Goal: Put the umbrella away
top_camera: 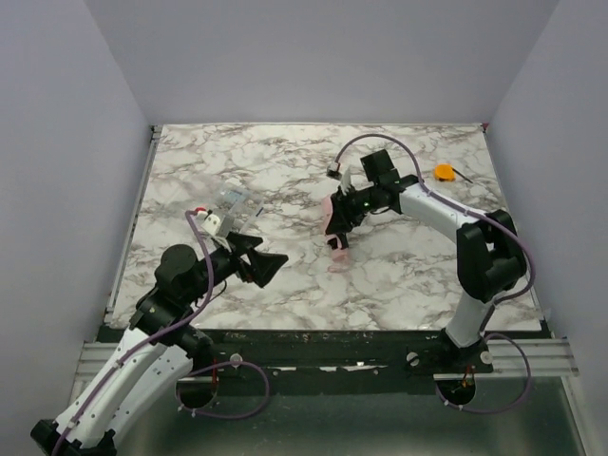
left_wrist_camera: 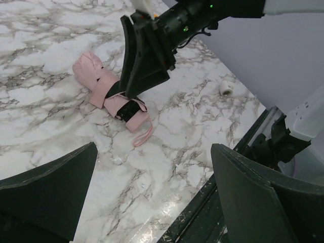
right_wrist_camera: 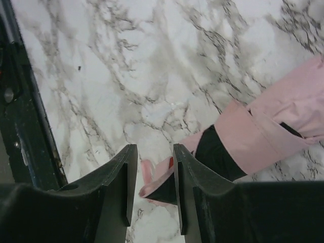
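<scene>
Two lilac walls [top_camera: 76, 142] flank the marbled table [top_camera: 266, 161]; the umbrella [top_camera: 335, 242] lies near its centre beneath the right gripper [right_wrist_camera: 154, 152], jaws narrow, grasp impossible to tell; the left gripper [top_camera: 274, 262], at 8 o'clock, gapes empty.

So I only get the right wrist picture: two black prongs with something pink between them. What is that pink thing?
Observer: A folded pink umbrella, lying flat on the marble table. The right gripper is down near its handle end.
Operator: Is the other arm helping?
Observer: No. The left gripper hangs wide open, apart from the umbrella, pointing towards it.
Operator: Anything near my arm?
Observer: A small orange object lies beyond it, near the table's far right corner.
</scene>
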